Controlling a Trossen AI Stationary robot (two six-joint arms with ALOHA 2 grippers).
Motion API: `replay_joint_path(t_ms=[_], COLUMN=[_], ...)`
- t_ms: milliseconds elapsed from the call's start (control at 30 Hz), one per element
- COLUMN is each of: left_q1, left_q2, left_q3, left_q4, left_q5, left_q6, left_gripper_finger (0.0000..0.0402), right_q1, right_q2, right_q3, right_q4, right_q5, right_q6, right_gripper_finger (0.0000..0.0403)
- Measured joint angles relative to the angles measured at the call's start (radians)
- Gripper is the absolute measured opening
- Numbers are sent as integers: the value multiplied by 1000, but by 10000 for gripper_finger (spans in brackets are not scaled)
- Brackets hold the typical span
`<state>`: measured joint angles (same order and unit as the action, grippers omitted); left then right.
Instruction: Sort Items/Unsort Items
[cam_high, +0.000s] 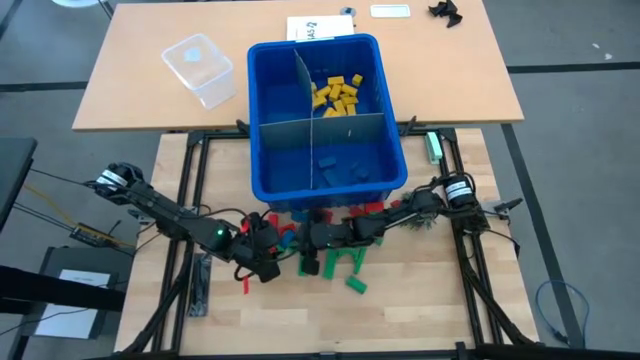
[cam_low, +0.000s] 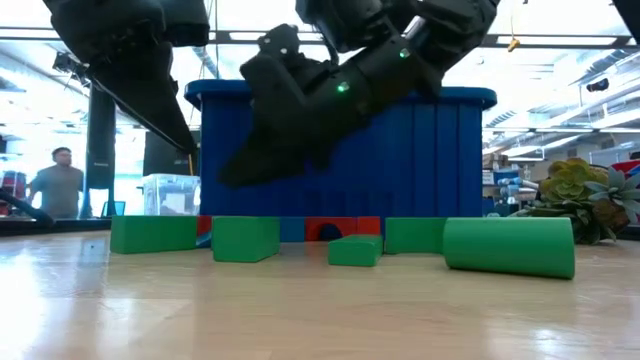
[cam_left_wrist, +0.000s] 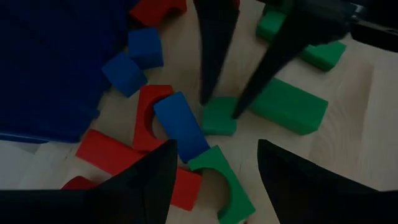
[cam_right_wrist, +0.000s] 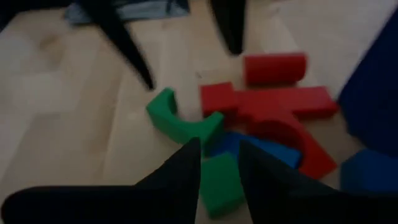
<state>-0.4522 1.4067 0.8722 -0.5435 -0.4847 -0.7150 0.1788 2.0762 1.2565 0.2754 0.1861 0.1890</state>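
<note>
Loose red, green and blue items lie on the table in front of the blue bin (cam_high: 315, 42), which holds yellow and blue items. My right gripper (cam_right_wrist: 219, 144) reaches in from the right and is closing above a small green block (cam_left_wrist: 219, 118). My left gripper (cam_left_wrist: 216, 144) comes in from the left, stands open and hovers above a green arch block (cam_left_wrist: 227, 186) and a blue wedge (cam_left_wrist: 180, 124). A red arch (cam_left_wrist: 146, 112) lies under the wedge's end. A long green block (cam_left_wrist: 289, 106) lies flat close by. My right gripper is still above the small green block, with nothing between its fingertips (cam_left_wrist: 208, 93). The fingers slant down from the table's right side. The block sits flat on the table.
A clear plastic tub (cam_high: 200, 68) and papers lie on the far table behind the bin. A green cylinder (cam_low: 510, 245) and more green blocks lie near the front. A person (cam_low: 60, 185) stands in the room beyond. Bare wood lies toward the near edge.
</note>
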Motion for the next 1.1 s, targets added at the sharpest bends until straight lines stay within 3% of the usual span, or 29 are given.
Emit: replay_joint_path(t_ms=[233, 633, 900, 1100], left_q1=[0, 2, 14, 68], left_q2=[-1, -2, -2, 6], left_q3=[0, 0, 0, 0], left_q4=[32, 56, 76, 117], left_q5=[-9, -20, -23, -26], left_q6=[-1, 6, -1, -30], left_gripper_finger=[229, 229, 229, 229], right_q1=[-15, -15, 33, 80], right_q2=[1, 19, -144, -240], right_q3=[-1, 4, -4, -3], right_q4=[-49, -136, -491, -641], right_q5=[-56, -48, 49, 140], right_q6=[-17, 2, 18, 168], right_gripper_finger=[87, 63, 54, 63])
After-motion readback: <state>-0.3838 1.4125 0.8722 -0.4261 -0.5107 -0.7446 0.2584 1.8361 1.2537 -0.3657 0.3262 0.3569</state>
